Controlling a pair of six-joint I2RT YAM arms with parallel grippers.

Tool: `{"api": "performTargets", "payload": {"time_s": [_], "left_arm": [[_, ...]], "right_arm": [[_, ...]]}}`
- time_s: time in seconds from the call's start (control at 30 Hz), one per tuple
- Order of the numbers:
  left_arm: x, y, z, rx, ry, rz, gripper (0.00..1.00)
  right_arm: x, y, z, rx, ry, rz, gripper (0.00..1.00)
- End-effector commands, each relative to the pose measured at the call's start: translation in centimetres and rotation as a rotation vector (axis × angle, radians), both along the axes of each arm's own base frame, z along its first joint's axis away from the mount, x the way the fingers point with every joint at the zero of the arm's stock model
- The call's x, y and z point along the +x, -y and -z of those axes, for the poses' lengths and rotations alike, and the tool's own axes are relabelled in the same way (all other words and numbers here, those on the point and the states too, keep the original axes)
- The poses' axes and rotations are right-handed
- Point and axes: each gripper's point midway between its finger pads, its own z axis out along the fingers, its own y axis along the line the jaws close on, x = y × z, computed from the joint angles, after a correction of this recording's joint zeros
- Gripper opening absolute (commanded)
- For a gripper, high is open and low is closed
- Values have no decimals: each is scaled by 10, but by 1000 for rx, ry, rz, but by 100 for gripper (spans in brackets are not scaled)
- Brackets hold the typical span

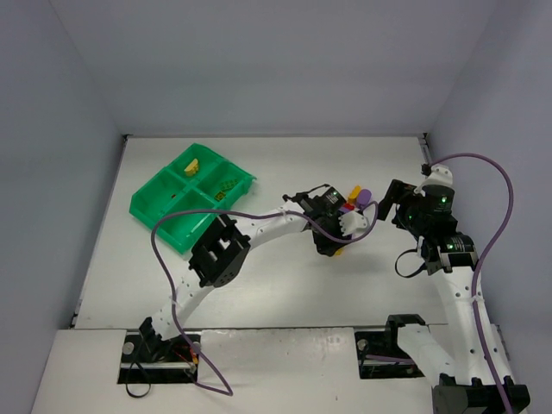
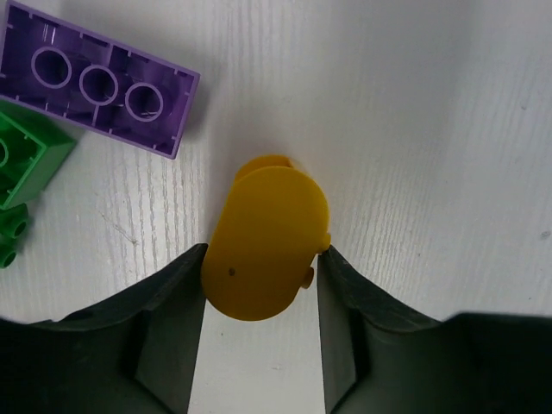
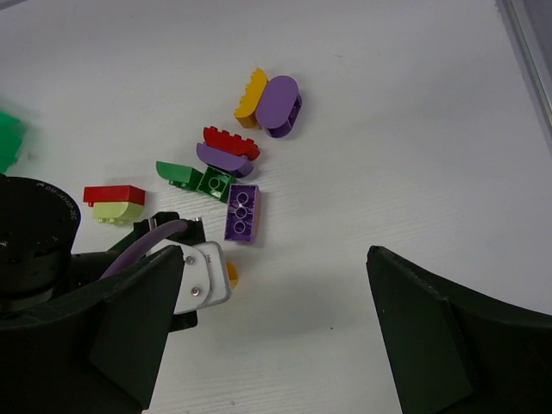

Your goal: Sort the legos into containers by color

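In the left wrist view a rounded yellow lego (image 2: 267, 241) lies on the white table, and my left gripper (image 2: 261, 263) is shut on it, both fingers touching its sides. A purple brick (image 2: 99, 82) and a green brick (image 2: 21, 159) lie just beyond it to the left. The right wrist view shows the heap: purple brick (image 3: 242, 212), green pieces (image 3: 213, 183), a red piece (image 3: 231, 142), a yellow and purple pair (image 3: 280, 105), and red on lime (image 3: 113, 195). My right gripper (image 3: 274, 259) hangs open over bare table to the right of the heap. The green tray (image 1: 164, 216) sits at the back left.
One far tray compartment holds a yellow piece (image 1: 194, 164) and the one to its right holds lime pieces (image 1: 226, 185). The left arm's purple cable (image 1: 172, 259) loops beside its elbow. Grey walls enclose the table on three sides.
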Motion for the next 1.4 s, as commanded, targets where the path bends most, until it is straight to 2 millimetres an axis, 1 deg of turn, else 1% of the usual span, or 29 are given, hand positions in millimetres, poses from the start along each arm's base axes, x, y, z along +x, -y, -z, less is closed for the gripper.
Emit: {"api": "performTargets", "payload": {"time_s": [0.0, 0.07, 0.13, 0.2, 0.23, 0.3, 0.4, 0.43, 0.5, 0.53, 0.6, 0.63, 0.67, 0.73, 0.77, 0.8, 0.83, 0.87, 0.9, 0.93, 1.0, 1.07, 1.1, 1.13, 1.17, 1.2, 1.23, 1.3, 1.37], "left_arm": [[0, 6, -28, -55, 53, -14, 38], [3, 5, -42, -87, 84, -33, 31], [4, -2, -48, -91, 102, -48, 22], [2, -12, -47, -82, 98, -69, 20], [1, -16, -60, -98, 111, -79, 20], [5, -26, -72, -109, 116, -129, 20], [10, -50, -104, -151, 127, -225, 20], [20, -69, -122, -175, 145, -277, 20], [37, -93, -142, -202, 169, -376, 20], [57, -119, -163, -231, 198, -455, 20], [77, -152, -179, -240, 206, -578, 20], [97, -181, -193, -257, 224, -672, 20], [110, -201, -201, -246, 264, -741, 20], [131, -234, -207, -217, 310, -840, 20], [149, -263, -213, -201, 335, -913, 20], [159, -281, -213, -178, 353, -972, 21], [171, -295, -203, -145, 339, -1017, 20], [179, -322, -197, -112, 315, -1090, 21], [190, -334, -208, -125, 330, -1127, 21], [199, -344, -196, -97, 308, -1158, 23], [218, -369, -192, -80, 311, -1217, 25], [230, -382, -190, -86, 310, -1248, 25], [238, -391, -178, -70, 290, -1268, 26], [244, -394, -184, -87, 295, -1276, 27], [246, -397, -179, -74, 280, -1284, 28], [251, -399, -167, -55, 262, -1288, 29], [254, -401, -169, -58, 266, -1295, 31], [257, -404, -158, -34, 253, -1306, 34], [259, -409, -153, -14, 260, -1324, 39]], "right_arm": [[8, -7, -17, 28, 68, -22, 84], [8, -7, -16, 31, 68, -24, 84], [8, -8, -15, 33, 67, -24, 84], [8, -9, -14, 36, 63, -30, 84], [8, -9, -14, 37, 63, -31, 84], [8, -9, -15, 38, 65, -32, 84], [8, -9, -16, 39, 68, -34, 84], [8, -10, -16, 37, 66, -38, 84], [8, -11, -15, 39, 63, -42, 84], [9, -11, -16, 38, 65, -44, 84], [10, -12, -16, 39, 64, -49, 84], [10, -12, -17, 39, 64, -51, 84], [11, -12, -17, 39, 64, -52, 84], [12, -14, -17, 41, 63, -62, 84], [13, -15, -18, 42, 64, -67, 84], [14, -15, -18, 42, 64, -70, 84], [14, -16, -19, 42, 64, -73, 84], [15, -16, -18, 42, 61, -79, 84], [15, -17, -18, 44, 59, -83, 84], [15, -17, -18, 44, 59, -85, 84], [15, -19, -17, 43, 58, -94, 84], [15, -19, -16, 42, 55, -101, 84], [16, -20, -15, 42, 52, -103, 84], [16, -19, -14, 41, 47, -104, 84], [16, -19, -14, 40, 47, -103, 84], [16, -19, -14, 39, 46, -105, 84], [16, -19, -15, 38, 49, -106, 84], [17, -20, -15, 37, 49, -112, 84], [17, -21, -15, 35, 47, -118, 84]]}}
